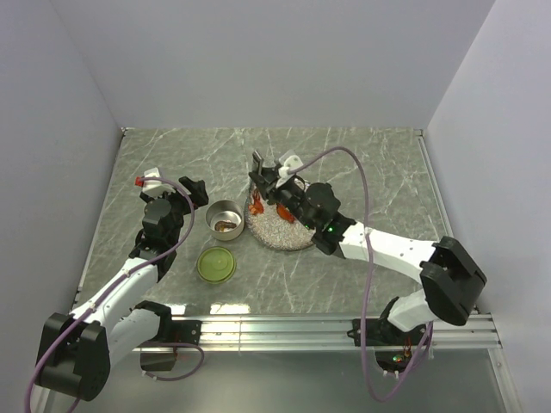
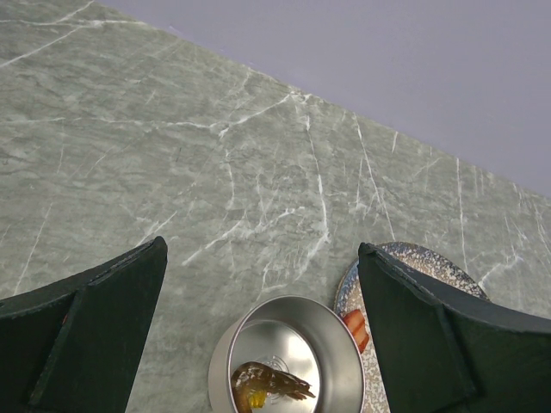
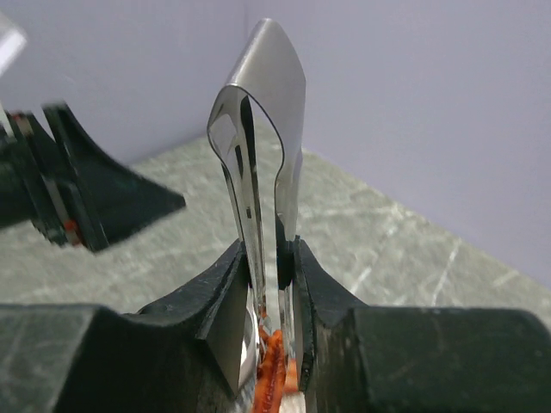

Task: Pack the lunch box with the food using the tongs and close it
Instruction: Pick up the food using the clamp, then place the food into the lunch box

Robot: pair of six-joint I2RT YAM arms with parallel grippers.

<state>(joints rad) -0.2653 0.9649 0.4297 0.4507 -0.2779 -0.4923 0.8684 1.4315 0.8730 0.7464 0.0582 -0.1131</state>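
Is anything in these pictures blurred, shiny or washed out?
Top external: even, soft light, with a bright glare strip along the near edge of the table. Left wrist: the lunch box mirrors light inside but looks sharp. Right wrist: the tongs gleam in focus; the left arm at the edge looks blurred.

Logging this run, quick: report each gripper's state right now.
Left gripper: open, holding nothing.
Right gripper: closed on the slim grey metal tongs.
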